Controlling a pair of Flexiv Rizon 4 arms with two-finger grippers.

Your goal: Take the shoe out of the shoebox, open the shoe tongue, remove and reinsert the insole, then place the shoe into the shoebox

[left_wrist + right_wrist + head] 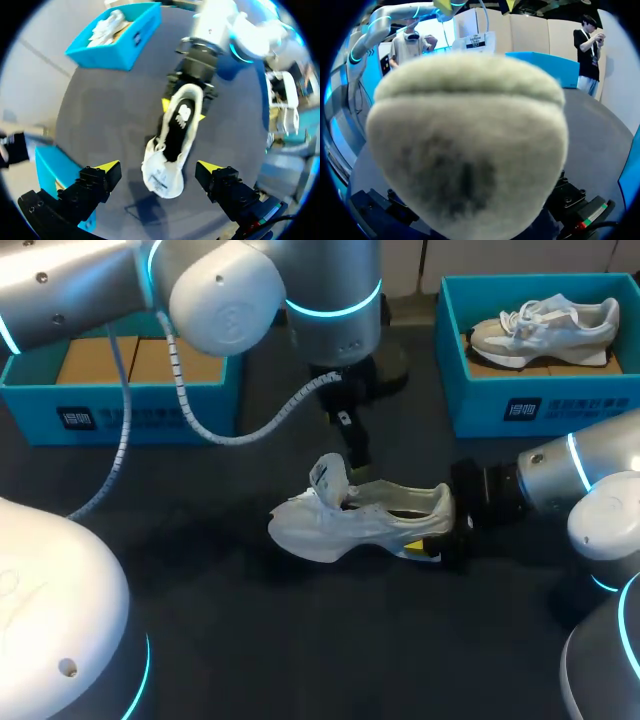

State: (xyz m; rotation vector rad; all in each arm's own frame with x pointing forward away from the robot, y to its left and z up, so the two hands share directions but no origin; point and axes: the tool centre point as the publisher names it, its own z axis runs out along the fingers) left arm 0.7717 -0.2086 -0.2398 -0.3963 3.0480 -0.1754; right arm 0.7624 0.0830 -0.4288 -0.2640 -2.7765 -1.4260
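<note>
- While the white shoe (360, 520) sits out on the dark table (250, 640), between the two boxes and inside neither, the right gripper (435, 532) squeezes its heel with a yellow tip on each side.
- The shoe's toe points to the robot's left, and its heel points at the right arm.
- The tongue (330, 478) stands up at the front of the shoe's opening.
- Seen from the left wrist, the dark insole (179, 125) lies inside the shoe.
- The left gripper (352, 462) hangs just above the tongue. Its fingers (107, 167) are spread wide apart and hold nothing.
- Seen from the right wrist, the fuzzy heel fills almost everything, so that gripper's own tips do not show there.
- One blue box (540, 405), far off on the robot's right, holds another shoe (545, 330), pale and grey.
- The other blue box (130, 415), far off on the left, has brown cardboard (95, 360) inside.
</note>
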